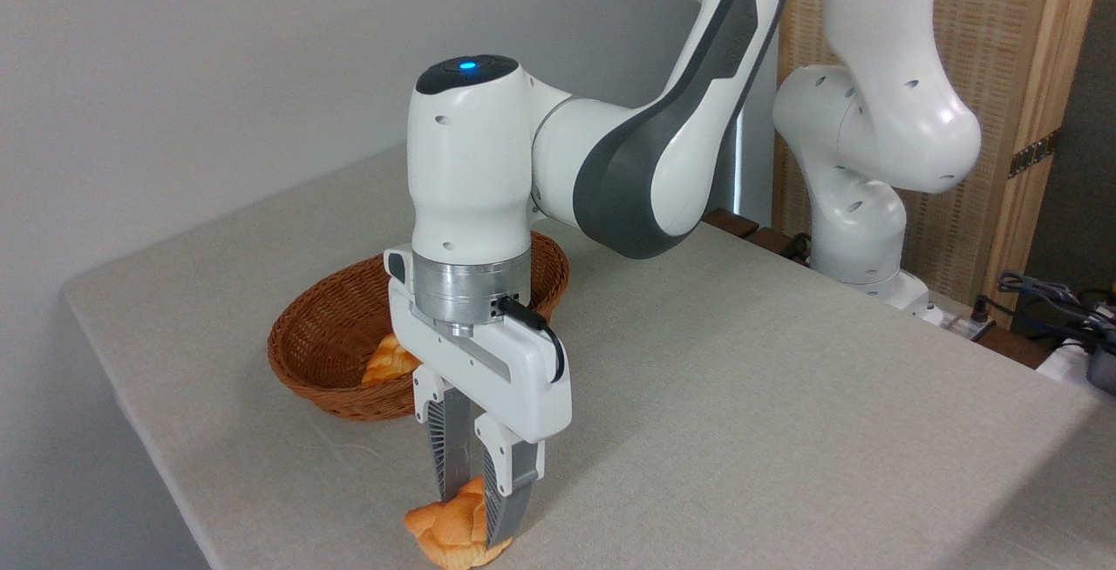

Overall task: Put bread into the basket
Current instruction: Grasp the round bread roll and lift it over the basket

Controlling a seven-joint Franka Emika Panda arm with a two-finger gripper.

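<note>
The gripper (475, 513) is closing on the bread (453, 531) at the table's (741, 396) front edge; the basket (327, 339) lies just behind, up-left.

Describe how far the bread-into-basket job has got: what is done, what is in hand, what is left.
Done: the gripper has come down on the bread at the table's front edge. In hand: its fingers straddle the bun, still closing on it. Left: lifting it and carrying it back to the basket, where another bread piece already lies.
</note>
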